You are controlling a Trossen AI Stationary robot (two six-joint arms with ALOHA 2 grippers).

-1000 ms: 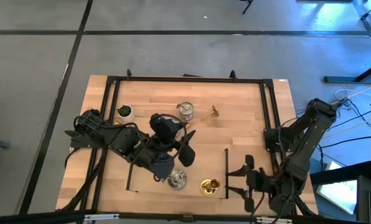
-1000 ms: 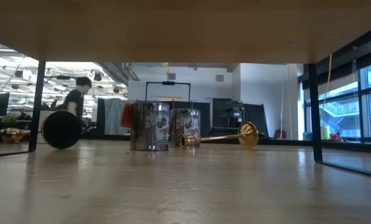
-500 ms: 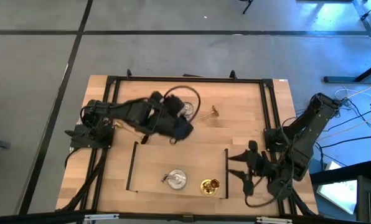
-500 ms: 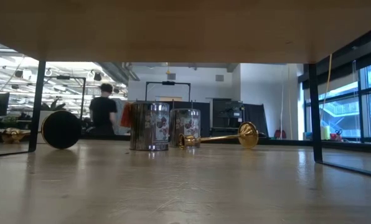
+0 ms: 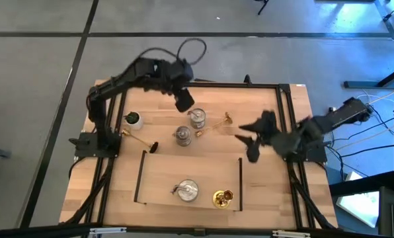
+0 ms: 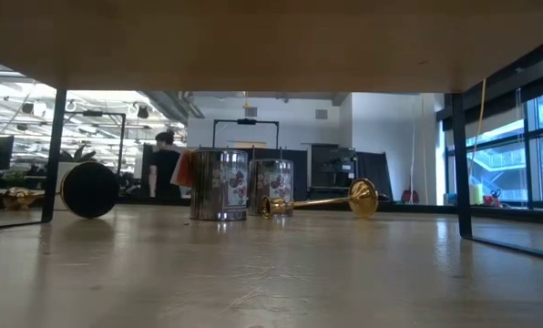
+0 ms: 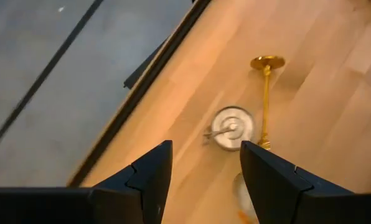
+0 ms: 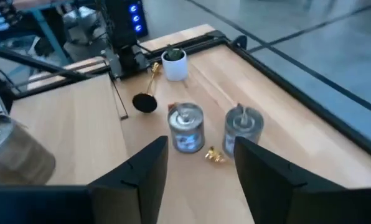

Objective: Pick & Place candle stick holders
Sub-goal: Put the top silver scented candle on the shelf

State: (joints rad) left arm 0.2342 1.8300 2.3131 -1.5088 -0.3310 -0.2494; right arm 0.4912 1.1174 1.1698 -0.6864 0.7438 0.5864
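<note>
- The wooden worktop [image 5: 263, 192] is carrying all six candle stick holders, and everything here is placed from the black-edged bay [image 5: 240, 180] at its near side.
- The left arm is reaching over the far side of the bay. Its tool [image 7: 205, 149] is standing apart with nothing between the fingers.
- The right arm is coming in past the bay's right edge. Its tool [image 8: 201, 144] is also standing apart and empty.
- The bay is holding two pieces: one squat silver holder [image 5: 187, 190] and one gold holder [image 5: 222, 197] beside it.
- Two more silver holders [image 5: 182, 135] [image 5: 197, 119] are standing upright just beyond the bay's far edge. The farther one is lying nearly under the left tool, so that arm looks nearer to it.
- A gold holder [image 5: 223, 120] is lying on its side beyond the bay, its stem running slantwise towards the right tool, which is the closer one.
- Another gold holder [image 5: 137, 139] is lying flat off the bay's far left corner, its round base pointing towards the bay.
</note>
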